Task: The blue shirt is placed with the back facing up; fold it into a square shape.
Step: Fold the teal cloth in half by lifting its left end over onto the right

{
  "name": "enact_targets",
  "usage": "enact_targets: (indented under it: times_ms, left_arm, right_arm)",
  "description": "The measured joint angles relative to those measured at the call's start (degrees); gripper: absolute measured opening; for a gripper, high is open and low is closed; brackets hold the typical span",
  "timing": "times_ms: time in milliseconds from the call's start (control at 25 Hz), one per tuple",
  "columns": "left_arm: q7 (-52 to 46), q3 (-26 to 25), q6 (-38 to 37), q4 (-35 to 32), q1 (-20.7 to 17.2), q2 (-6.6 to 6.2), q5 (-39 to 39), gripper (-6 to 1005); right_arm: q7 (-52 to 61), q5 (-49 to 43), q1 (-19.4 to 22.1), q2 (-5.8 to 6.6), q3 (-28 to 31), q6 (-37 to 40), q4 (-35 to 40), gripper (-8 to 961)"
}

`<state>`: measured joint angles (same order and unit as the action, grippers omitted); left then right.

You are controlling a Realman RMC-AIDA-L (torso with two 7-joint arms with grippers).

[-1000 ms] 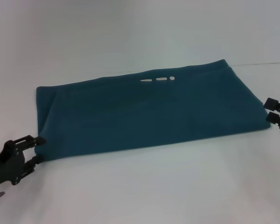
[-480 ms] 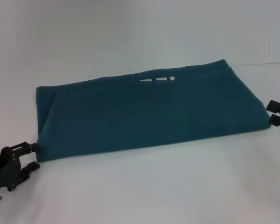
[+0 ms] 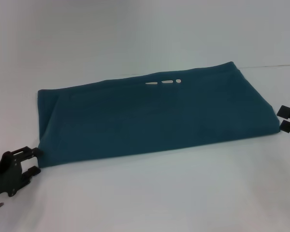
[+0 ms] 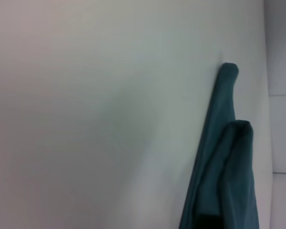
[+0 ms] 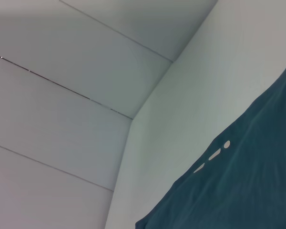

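Blue shirt lies flat on white table, folded into long band. Lots of bare table around every shirt edge. Left gripper at shirt's near-left corner, fingers apart, holding nothing, top finger's tip over cloth's edge. Right gripper just off shirt's right edge, fingers apart, empty.
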<state>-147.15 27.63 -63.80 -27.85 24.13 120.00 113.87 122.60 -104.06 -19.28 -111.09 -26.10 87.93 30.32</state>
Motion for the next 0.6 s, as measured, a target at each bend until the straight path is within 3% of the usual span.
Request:
enact_targets:
  times_ms: [320,600]
  left_arm:
    - [2.3,-0.1,-1.0,-0.1,0.7,-0.02,-0.3,557]
    - [1.4,-0.2,-0.8,0.1,0.4,-0.03,-0.3,710]
  right_arm:
    - [0.0,0.0,0.3,0.0,0.0,-0.1,0.0,755]
    - [0.0,0.0,0.3,-0.1,0.0,-0.2,0.0,754]
